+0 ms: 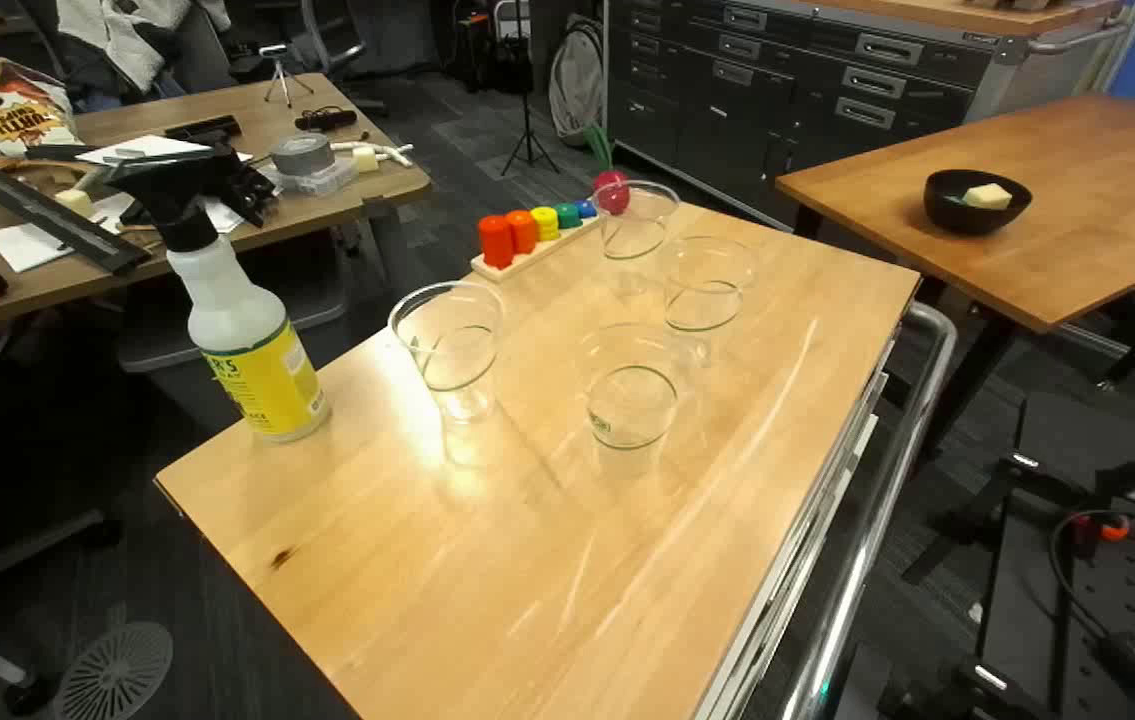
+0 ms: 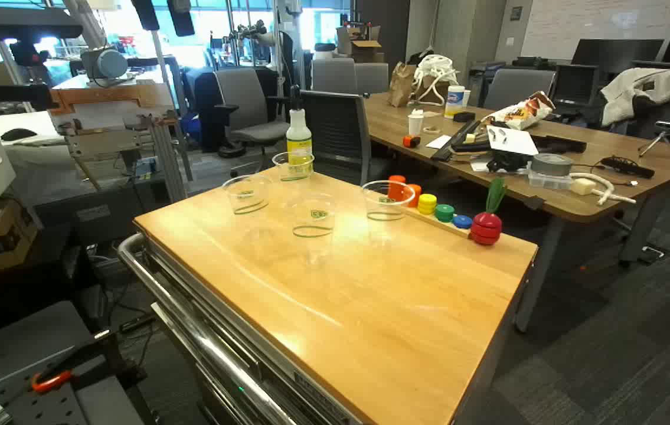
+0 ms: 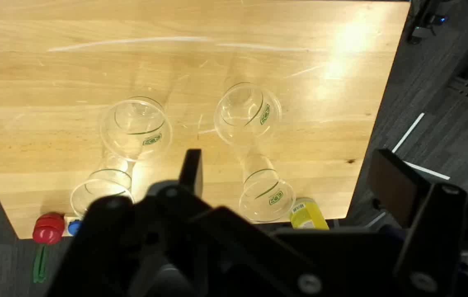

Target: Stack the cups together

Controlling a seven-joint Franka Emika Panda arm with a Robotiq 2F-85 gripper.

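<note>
Several clear plastic cups stand upright and apart on a light wooden tabletop (image 1: 487, 560). In an exterior view, one cup (image 1: 452, 350) stands toward the spray bottle, another cup (image 1: 632, 405) in the middle, another cup (image 1: 710, 290) behind it, and a far cup (image 1: 635, 225) by the toy row. They also show in an exterior view, with a middle cup (image 2: 311, 221). In the wrist view, my gripper (image 3: 293, 175) is wide open and empty, above the table. A cup (image 3: 266, 200) with a green logo shows between its fingers. The gripper is out of one exterior view and at the top edge of the other.
A yellow spray bottle (image 1: 262, 350) stands at a table corner, close to a cup. A row of colored toy pieces (image 1: 532, 235) with a red radish piece (image 2: 486, 228) lies along an edge. A metal rail (image 1: 887, 520) runs along one side. A black bowl (image 1: 957, 215) sits on another table.
</note>
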